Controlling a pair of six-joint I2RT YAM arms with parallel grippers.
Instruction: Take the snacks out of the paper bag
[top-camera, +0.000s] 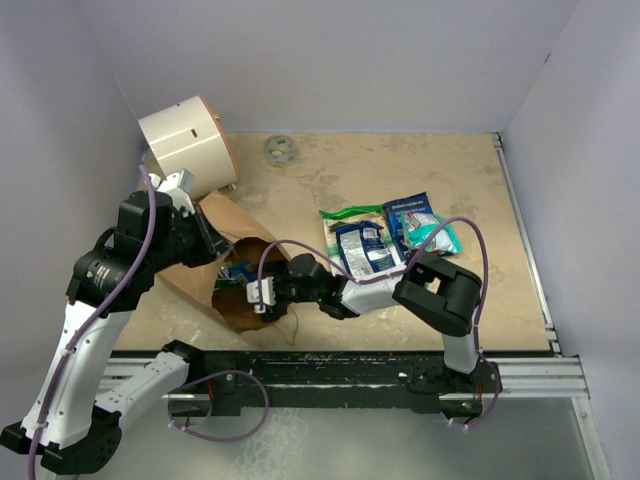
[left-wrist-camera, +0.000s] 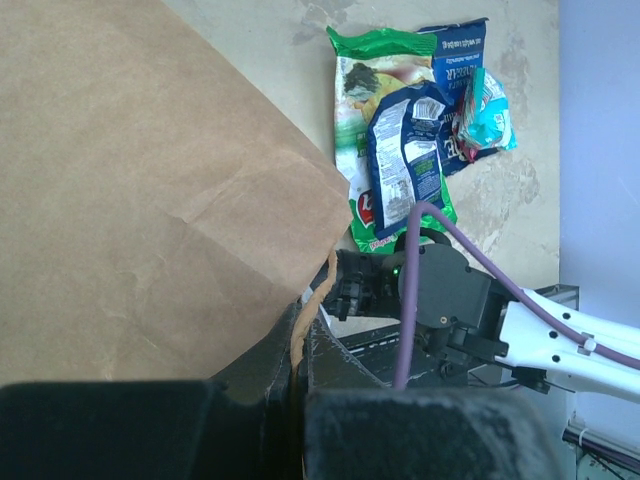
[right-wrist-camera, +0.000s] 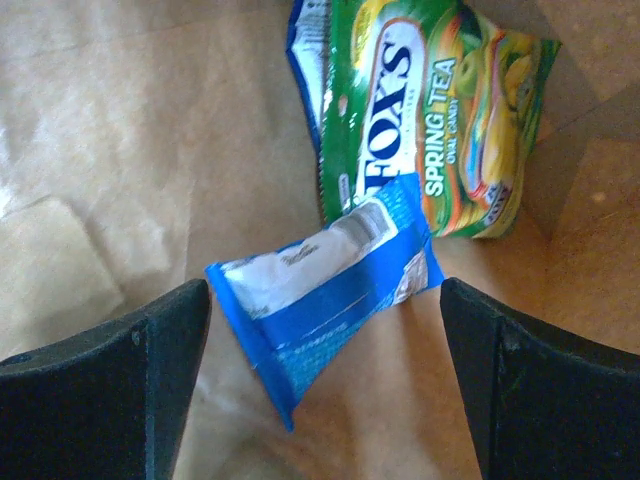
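Note:
The brown paper bag (top-camera: 225, 262) lies on its side at the left, mouth towards the front right. My left gripper (left-wrist-camera: 297, 365) is shut on the bag's upper rim (left-wrist-camera: 318, 300) and holds the mouth up. My right gripper (top-camera: 250, 288) is inside the bag's mouth, open and empty. Inside the bag a blue-and-white packet (right-wrist-camera: 325, 295) lies between its fingers (right-wrist-camera: 130, 380), not touching them, with a green-and-yellow packet (right-wrist-camera: 440, 120) just beyond. On the table lie a green packet (top-camera: 350, 216), a dark blue packet (top-camera: 365, 250), a blue packet (top-camera: 408, 210) and a teal-and-red packet (top-camera: 430, 232).
A white cylinder with an orange rim (top-camera: 190, 145) lies at the back left, behind the bag. A small grey ring (top-camera: 280, 150) sits at the back wall. Walls close in on the left, back and right; a metal rail (top-camera: 350, 370) runs along the front edge.

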